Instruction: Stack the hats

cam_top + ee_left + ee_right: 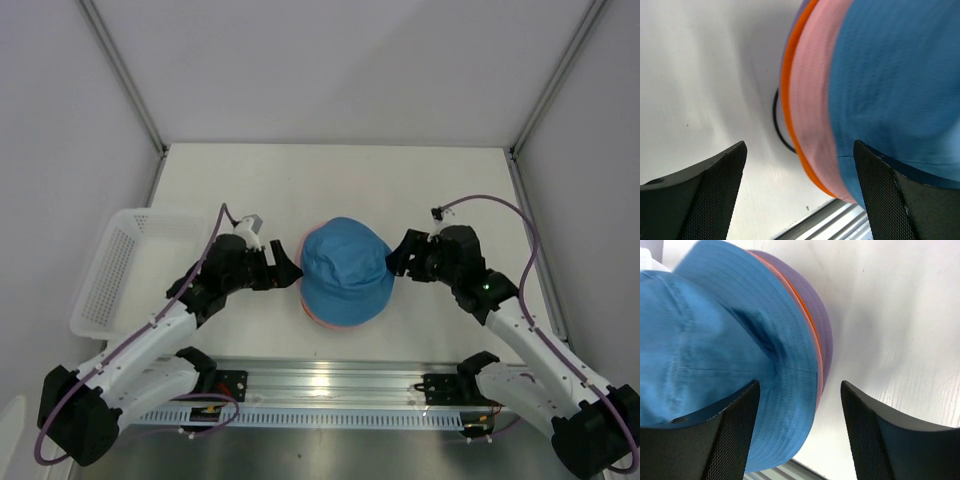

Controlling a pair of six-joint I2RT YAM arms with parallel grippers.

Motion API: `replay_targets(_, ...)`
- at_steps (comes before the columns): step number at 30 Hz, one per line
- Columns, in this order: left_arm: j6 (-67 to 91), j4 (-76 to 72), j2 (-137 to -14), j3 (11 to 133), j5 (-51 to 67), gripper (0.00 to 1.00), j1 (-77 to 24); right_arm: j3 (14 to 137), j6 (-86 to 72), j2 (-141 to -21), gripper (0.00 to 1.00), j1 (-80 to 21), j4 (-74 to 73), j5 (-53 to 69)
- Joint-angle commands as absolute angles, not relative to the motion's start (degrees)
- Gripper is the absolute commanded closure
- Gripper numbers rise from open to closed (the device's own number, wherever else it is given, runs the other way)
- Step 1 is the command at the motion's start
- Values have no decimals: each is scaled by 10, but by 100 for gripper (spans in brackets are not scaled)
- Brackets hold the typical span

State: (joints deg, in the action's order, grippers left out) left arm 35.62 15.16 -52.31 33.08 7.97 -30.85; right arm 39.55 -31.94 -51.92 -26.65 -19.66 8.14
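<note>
The hats lie in one pile at the table's middle. The sky blue hat [345,265] is on top; the pink hat's rim [330,322] shows under it at the near edge. In the left wrist view the blue hat [890,75] covers the pink [812,100], orange [788,80] and a sliver of purple [801,11]. In the right wrist view the blue hat [715,340] lies over the orange [807,315] and purple [822,330] brims. My left gripper [290,272] [800,195] is open at the pile's left edge. My right gripper [398,262] [800,435] is open at its right edge. Both are empty.
A white mesh basket [115,270] stands at the table's left edge. A metal rail [330,385] runs along the near edge between the arm bases. A thin black ring or cord [777,122] lies on the table under the pile's left edge.
</note>
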Motion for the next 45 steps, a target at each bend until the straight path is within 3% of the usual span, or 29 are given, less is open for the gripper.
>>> replay_targets(1,378,182,-490,375,106,10,-310,427,-303,-505,30,-266,-220,69)
replay_targets(7,658,141,-316,243,108,18,-311,404,-412,-476,33,-266,-225,-30)
replay_targets(11,743,99,-239,178,70,28,-316,329,-531,-404,35,-266,-155,-69)
replay_targets(17,780,6,-276,142,78,32,-330,309,-558,-373,37,-264,-92,-77)
replay_targets(22,826,-145,-342,93,40,42,-400,331,-544,-428,38,-258,-76,-44)
replay_targets(25,827,-162,-361,100,22,49,-424,327,-548,-443,39,-257,-49,-34)
replay_targets(35,814,-155,-305,86,3,50,-428,325,-541,-493,40,-254,-7,-7)
replay_targets(45,773,-238,-346,57,10,44,-428,323,-542,-511,42,-254,13,18)
